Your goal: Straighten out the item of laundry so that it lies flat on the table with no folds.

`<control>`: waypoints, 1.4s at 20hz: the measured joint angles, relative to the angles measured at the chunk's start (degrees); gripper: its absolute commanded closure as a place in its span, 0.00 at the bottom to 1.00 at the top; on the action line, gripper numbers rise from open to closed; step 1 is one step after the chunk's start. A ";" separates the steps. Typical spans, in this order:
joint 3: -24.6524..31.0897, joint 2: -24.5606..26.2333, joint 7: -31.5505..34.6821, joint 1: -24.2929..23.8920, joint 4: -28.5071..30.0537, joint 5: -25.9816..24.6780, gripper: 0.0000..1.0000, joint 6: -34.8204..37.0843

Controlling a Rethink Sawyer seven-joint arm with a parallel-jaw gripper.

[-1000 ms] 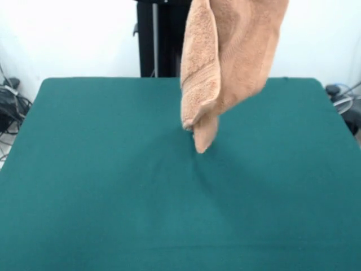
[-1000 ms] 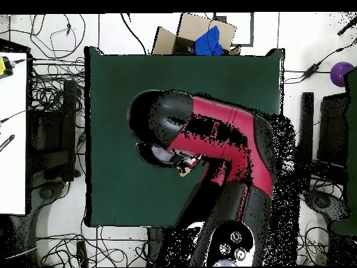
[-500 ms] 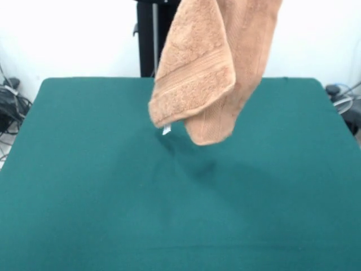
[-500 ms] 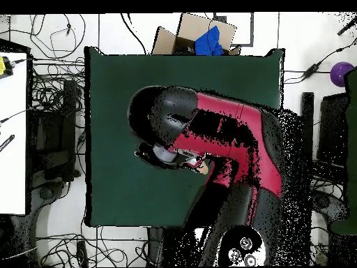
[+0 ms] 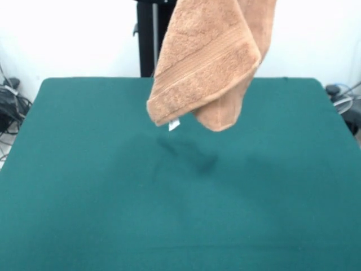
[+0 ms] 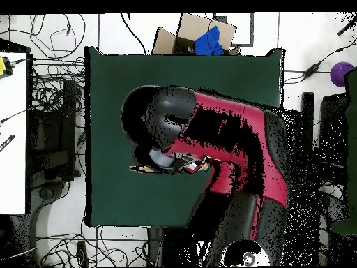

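The item of laundry (image 5: 208, 68), a tan terry towel, hangs in the air over the far half of the green table (image 5: 84, 197). It is doubled over, with two lobes drooping and a small white tag (image 5: 174, 125) at its lowest left corner. Its bottom clears the table top, and its top runs out of the front view. In the overhead view the red and black arm (image 6: 230, 139) covers the table's middle (image 6: 118, 84). The gripper (image 6: 178, 165) sits under the arm's wrist, mostly hidden. Beside it only a sliver of the towel (image 6: 201, 166) peeks out.
A black post (image 5: 148, 39) stands behind the table's far edge. In the overhead view a cardboard box with blue cloth (image 6: 199, 35) lies beyond one table edge, a white desk (image 6: 12, 132) at the left, and cables cover the floor around it.
The towel has risen and swung left in the front view. Its hanging end, which nearly touched the table, now hangs higher and spread wider. The arm's wrist shifted slightly in the overhead view.
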 measured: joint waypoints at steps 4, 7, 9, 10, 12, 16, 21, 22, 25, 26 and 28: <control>0.02 -0.82 0.00 -0.01 0.01 -0.01 1.00 0.25; 0.17 -1.13 0.00 -0.01 0.02 0.00 1.00 0.17; 0.40 -1.20 0.00 -0.03 0.14 0.00 1.00 -0.43; 0.76 -1.19 0.00 -0.11 0.36 0.00 1.00 -1.43; 1.59 -1.14 0.00 -0.44 1.05 0.02 1.00 -4.51; 3.24 -0.56 0.00 -2.01 3.20 0.15 1.00 -13.60; 5.17 0.85 0.00 -4.37 6.46 0.32 1.00 -23.46; 5.42 1.07 0.00 -4.72 6.95 0.32 1.00 -24.40; 6.39 1.70 0.00 -5.96 8.64 0.31 1.00 -26.53; 6.83 1.85 0.00 -6.43 9.34 0.31 1.00 -26.97; 7.38 1.97 0.00 -7.03 10.30 0.31 1.00 -27.38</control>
